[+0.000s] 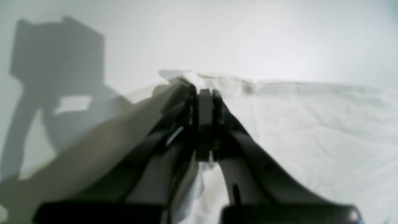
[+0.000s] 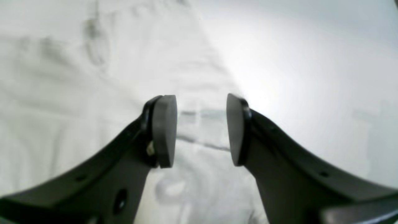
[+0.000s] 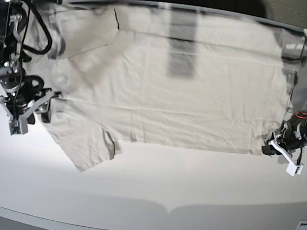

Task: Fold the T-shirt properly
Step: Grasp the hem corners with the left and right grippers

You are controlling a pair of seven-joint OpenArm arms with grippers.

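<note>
T-shirt cloth lies spread flat across the white table, reaching from one arm to the other, one short sleeve hanging toward the table's front edge. At the shirt's hem corner, on the base view's right, the left gripper has its fingers pressed together with a fold of the cloth's edge pinched between the pads. At the shirt's opposite end, by the sleeve, the right gripper hangs with its fingers spread wide, holding nothing, over the fabric's edge.
</note>
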